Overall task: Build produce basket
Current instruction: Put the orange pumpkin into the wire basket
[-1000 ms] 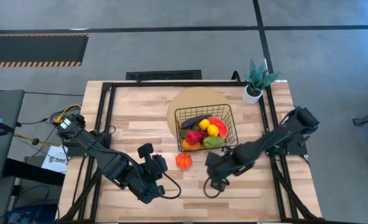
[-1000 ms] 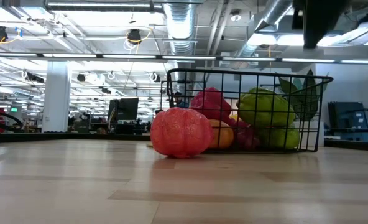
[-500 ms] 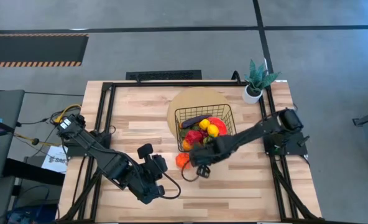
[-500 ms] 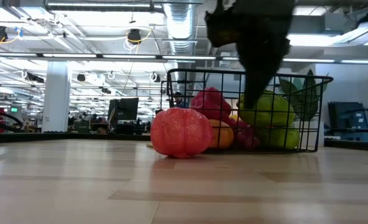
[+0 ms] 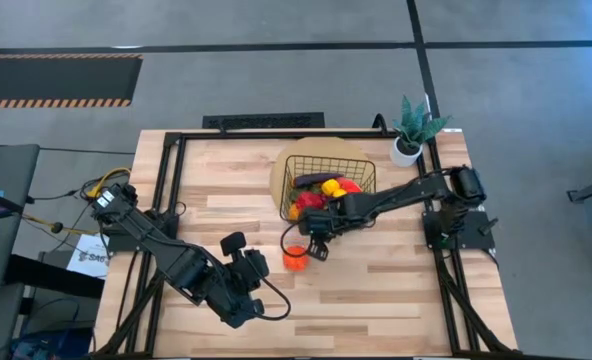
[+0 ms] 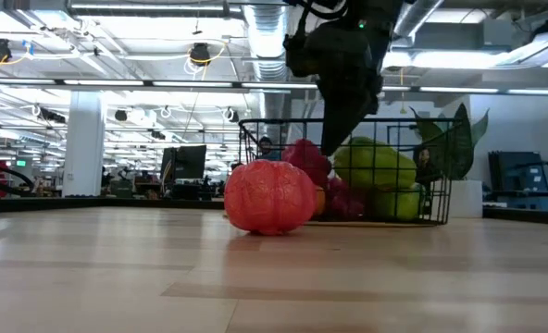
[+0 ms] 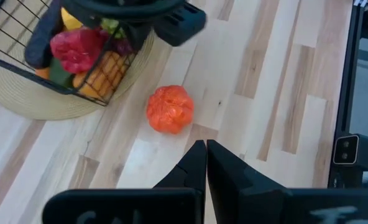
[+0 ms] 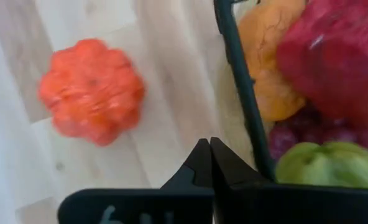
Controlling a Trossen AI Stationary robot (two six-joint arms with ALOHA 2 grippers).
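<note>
The black wire basket [image 5: 364, 172] stands on a round tan mat [image 5: 311, 158], filled with toy produce: red [image 8: 333, 50], orange [image 8: 268, 56], green [image 6: 371, 166], yellow and purple pieces. One ribbed orange-red fruit [image 5: 295, 258] lies on the table just before the basket's near left corner. My right gripper [image 5: 304, 236] is shut and points steeply down between that fruit [image 8: 91, 90] and the basket's wall. My left gripper [image 7: 206, 144] is shut, held above the table a little left of the fruit [image 7: 170, 109], touching nothing. My right gripper stands with its shut fingers [image 8: 224, 165] outside the basket, against the wire of the near wall [image 8: 243, 106] close to the left corner. It slants down from the table's right side. The fingers hide the exact spot, so I cannot tell if they touch the wire.
A small potted plant [image 5: 411, 130] stands at the table's far right corner. A black frame [image 5: 176, 150] runs round the table's edge. Bare wood lies in front of the fruit and along the near side.
My right gripper, shut throughout, has swept from the near right toward the table's far edge and sunk, ending at the basket's near left corner. The basket has slid toward the far edge on its mat. The orange-red fruit has stayed where it was.
</note>
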